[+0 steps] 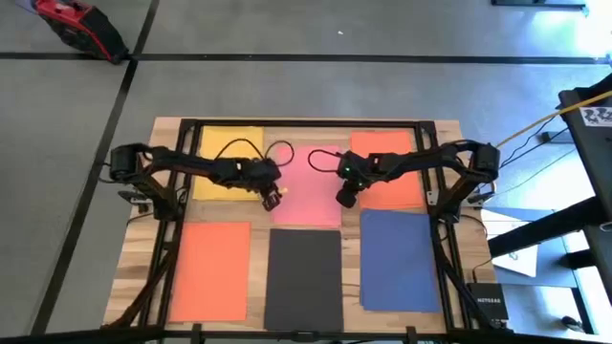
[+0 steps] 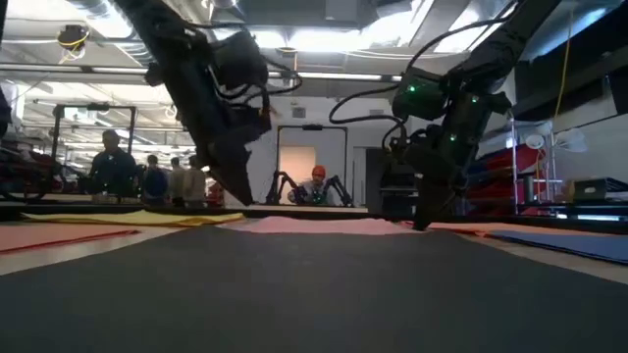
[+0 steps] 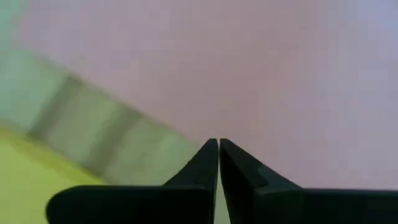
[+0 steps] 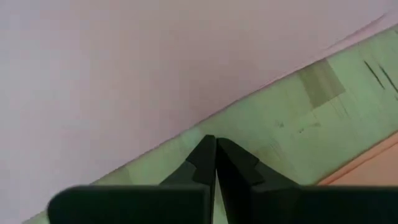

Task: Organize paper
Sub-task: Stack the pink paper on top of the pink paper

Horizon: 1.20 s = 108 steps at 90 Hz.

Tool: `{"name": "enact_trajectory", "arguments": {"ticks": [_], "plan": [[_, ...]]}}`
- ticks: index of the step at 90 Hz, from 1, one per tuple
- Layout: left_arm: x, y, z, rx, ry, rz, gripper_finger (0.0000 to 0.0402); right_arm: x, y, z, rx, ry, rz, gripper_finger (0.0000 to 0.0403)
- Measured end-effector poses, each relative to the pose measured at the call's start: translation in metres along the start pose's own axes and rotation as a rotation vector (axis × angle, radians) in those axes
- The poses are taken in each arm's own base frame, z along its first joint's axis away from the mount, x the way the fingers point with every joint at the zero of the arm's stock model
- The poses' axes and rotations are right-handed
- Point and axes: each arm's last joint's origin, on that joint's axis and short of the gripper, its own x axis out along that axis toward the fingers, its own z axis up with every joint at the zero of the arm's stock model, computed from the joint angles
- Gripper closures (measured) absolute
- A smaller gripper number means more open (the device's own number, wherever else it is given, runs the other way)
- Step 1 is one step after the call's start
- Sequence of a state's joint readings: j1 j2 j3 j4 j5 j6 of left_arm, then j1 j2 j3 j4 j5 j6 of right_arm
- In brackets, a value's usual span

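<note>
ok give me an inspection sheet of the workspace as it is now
surface: pale wooden table, bare strips between sheets
job's things: six sheets in two rows; far row yellow paper, pink paper, orange paper; near row second orange paper, black paper, dark blue paper
clutter: nothing seen
grippers: left pincer shut at the pink sheet's left edge; right pincer shut at its right edge
cables: black loops over the far row; yellow cable off the table
surroundings: red object on the floor; people beyond the table
</note>
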<state>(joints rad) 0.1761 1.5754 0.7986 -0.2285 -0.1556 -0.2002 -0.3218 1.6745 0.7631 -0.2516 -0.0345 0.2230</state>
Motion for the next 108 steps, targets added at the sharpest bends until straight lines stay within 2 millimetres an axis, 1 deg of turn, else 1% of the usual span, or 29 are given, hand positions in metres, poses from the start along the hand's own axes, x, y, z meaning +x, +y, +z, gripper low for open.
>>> {"name": "enact_trajectory", "arguments": {"ticks": [12,17,23,36,49,68,82,100,108], "plan": [[0.005,-0.023,0.002,0.074,-0.071,-0.063,0.0402,-0.011,0.000,0.002,-0.006,-0.041,-0.024,0.0403],[0.011,-0.028,0.004,0.095,-0.103,-0.076,0.0402,-0.015,0.000,0.004,-0.007,-0.063,-0.026,0.0403],[0.019,-0.030,0.003,0.101,-0.111,-0.078,0.0402,-0.018,0.000,0.005,-0.013,-0.073,-0.024,0.0403],[0.039,-0.022,-0.002,0.074,-0.066,-0.047,0.0402,-0.018,0.001,0.004,-0.022,-0.059,-0.009,0.0403],[0.046,-0.012,0.000,0.051,-0.063,-0.025,0.0402,-0.018,0.001,0.003,-0.024,-0.051,-0.005,0.0403],[0.049,0.007,0.004,0.038,-0.063,0.011,0.0402,-0.018,0.001,0.004,-0.024,-0.052,0.000,0.0403],[0.050,0.016,0.005,0.026,-0.062,0.027,0.0402,-0.018,0.001,0.004,-0.026,-0.054,-0.001,0.0403],[0.046,0.015,0.013,0.059,-0.054,0.032,0.0402,-0.019,0.002,0.004,-0.038,-0.056,-0.001,0.0403],[0.036,0.015,0.021,0.063,-0.061,0.030,0.0402,-0.019,0.002,0.004,-0.043,-0.058,-0.004,0.0403]]}}
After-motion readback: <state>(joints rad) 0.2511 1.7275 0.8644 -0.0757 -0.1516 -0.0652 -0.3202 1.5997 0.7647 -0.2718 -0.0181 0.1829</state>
